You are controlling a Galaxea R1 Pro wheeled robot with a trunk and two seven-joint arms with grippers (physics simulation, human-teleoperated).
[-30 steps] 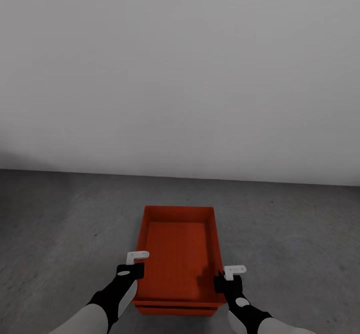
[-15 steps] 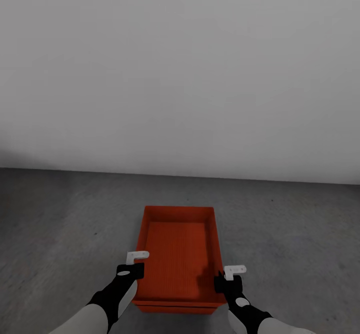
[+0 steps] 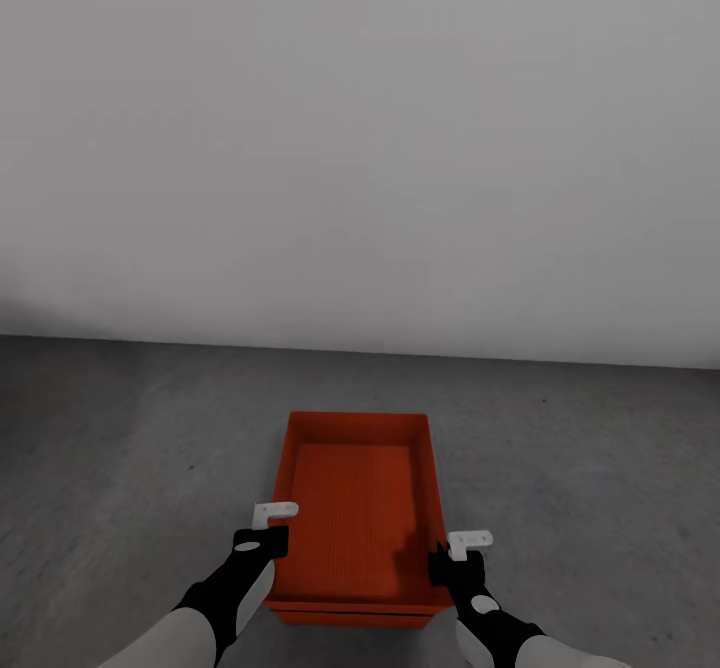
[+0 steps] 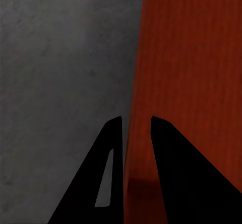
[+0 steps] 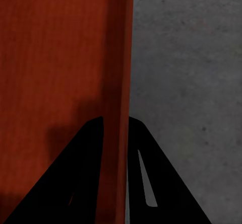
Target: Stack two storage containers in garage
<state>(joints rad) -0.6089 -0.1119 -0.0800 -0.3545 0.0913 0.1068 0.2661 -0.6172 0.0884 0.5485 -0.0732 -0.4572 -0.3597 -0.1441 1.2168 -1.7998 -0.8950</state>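
An orange-red storage container (image 3: 355, 508) sits low over the dark grey floor (image 3: 120, 468) of the garage, its long side running away from me. Under its near rim shows a second orange edge (image 3: 350, 618), seemingly the other container nested beneath it. My left gripper (image 3: 268, 546) is shut on the left long wall; in the left wrist view its black fingers (image 4: 113, 148) straddle that wall (image 4: 137, 83). My right gripper (image 3: 450, 566) is shut on the right long wall (image 5: 120, 58), one finger (image 5: 91, 153) inside the container and one outside.
A plain white wall (image 3: 360, 148) rises just behind the container and meets the concrete in a straight line. Mottled grey floor (image 5: 191, 83) spreads to both sides of the container.
The orange strip under the near rim has grown slightly thinner. Both arms and the container are otherwise where they were.
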